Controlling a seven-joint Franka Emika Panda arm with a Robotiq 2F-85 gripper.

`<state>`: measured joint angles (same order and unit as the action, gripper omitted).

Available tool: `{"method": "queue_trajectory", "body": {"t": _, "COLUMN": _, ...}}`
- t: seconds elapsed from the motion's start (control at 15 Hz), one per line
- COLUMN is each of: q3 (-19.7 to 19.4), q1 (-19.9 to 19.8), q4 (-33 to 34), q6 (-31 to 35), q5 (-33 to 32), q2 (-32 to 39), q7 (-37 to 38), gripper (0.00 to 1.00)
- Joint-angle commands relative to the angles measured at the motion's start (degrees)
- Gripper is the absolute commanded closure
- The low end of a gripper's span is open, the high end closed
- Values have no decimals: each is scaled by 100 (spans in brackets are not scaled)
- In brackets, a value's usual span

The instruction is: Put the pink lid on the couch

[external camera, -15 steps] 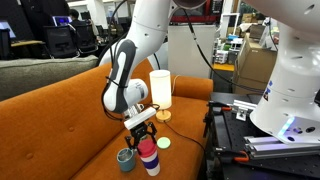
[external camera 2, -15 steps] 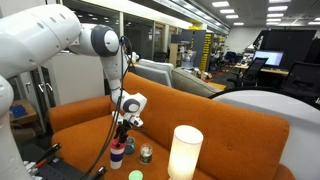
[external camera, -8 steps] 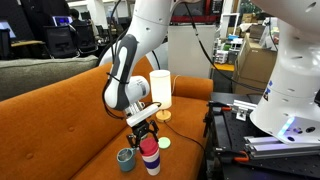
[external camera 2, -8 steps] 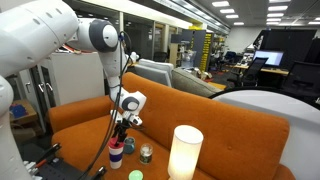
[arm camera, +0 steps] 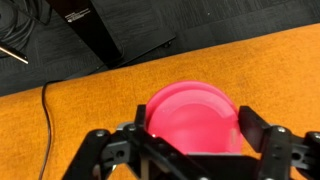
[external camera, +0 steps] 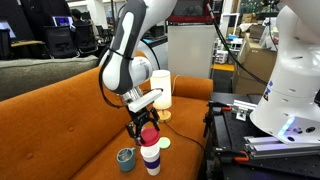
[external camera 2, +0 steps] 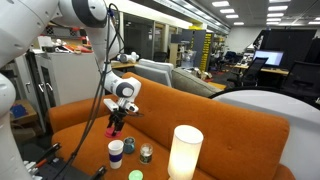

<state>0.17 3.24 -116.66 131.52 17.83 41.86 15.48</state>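
My gripper (external camera: 146,130) is shut on the pink lid (external camera: 148,134) and holds it in the air just above the white tumbler (external camera: 151,158), which stands on the seat of the orange couch (external camera: 70,125). In the other exterior view the lid (external camera 2: 116,126) hangs in the gripper (external camera 2: 117,124) above and to the left of the tumbler (external camera 2: 116,153). In the wrist view the round pink lid (arm camera: 192,116) sits between the two black fingers (arm camera: 259,131), with orange couch fabric (arm camera: 70,130) behind it.
On the seat beside the tumbler are a small grey-green cup (external camera: 125,158), a small green disc (external camera: 164,143) and a white cylinder lamp (external camera: 160,90). A black cable (arm camera: 45,120) lies over the couch edge. A grey-olive couch (external camera: 35,70) stands behind. A large white robot base (external camera: 290,80) is nearby.
The gripper has risen and lifted the pink lid off the white tumbler; the tumbler's top now stands bare. The arm has swung upward.
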Motion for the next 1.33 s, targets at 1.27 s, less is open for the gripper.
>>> {"method": "queue_trajectory", "body": {"t": 1.27, "q3": 520, "q1": 893, "q4": 5083, "q6": -1940, "q5": -1986, "q2": 3401, "q7": -1926, "gripper": 35}}
